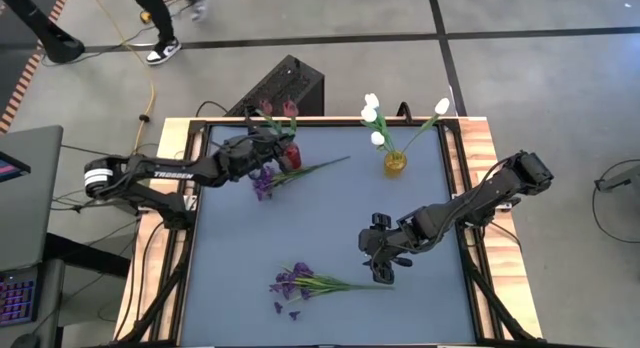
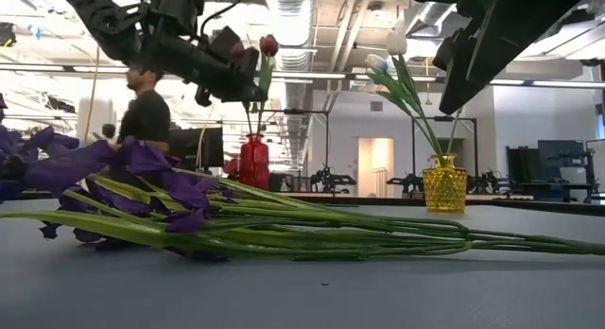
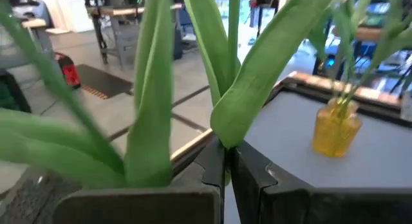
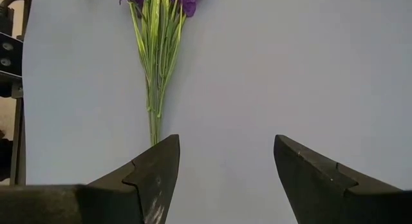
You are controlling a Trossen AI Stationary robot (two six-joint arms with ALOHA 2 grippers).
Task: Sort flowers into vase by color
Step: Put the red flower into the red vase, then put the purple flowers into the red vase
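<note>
In the high view my left gripper (image 1: 272, 146) is over the red vase (image 1: 292, 156) at the table's far left, shut on a red-budded flower (image 2: 269, 45). Another red bud (image 1: 265, 109) stands beside it. The yellow vase (image 1: 395, 163) holds white tulips (image 1: 372, 113). One purple bunch (image 1: 263, 183) lies flat next to the red vase. A second purple bunch (image 1: 300, 281) lies near the table's front edge. My right gripper (image 1: 382, 260) hovers open just above the stem ends of that second bunch (image 4: 154, 89), touching nothing. My left gripper (image 3: 228, 153) pinches the red flower's green stem (image 3: 226, 141) between its two fingers, just below where the long leaves branch off. The fingers reach in from the table's left, lying across the stem. The flower stands upright, bud above the fingers, stem running down to the red vase (image 2: 253, 164).
The dark mat has open room in its middle and on its right half. Loose purple petals (image 1: 285, 310) lie by the near bunch. A black box (image 1: 290, 86) sits beyond the far edge. A person (image 2: 146, 112) walks in the room behind the table.
</note>
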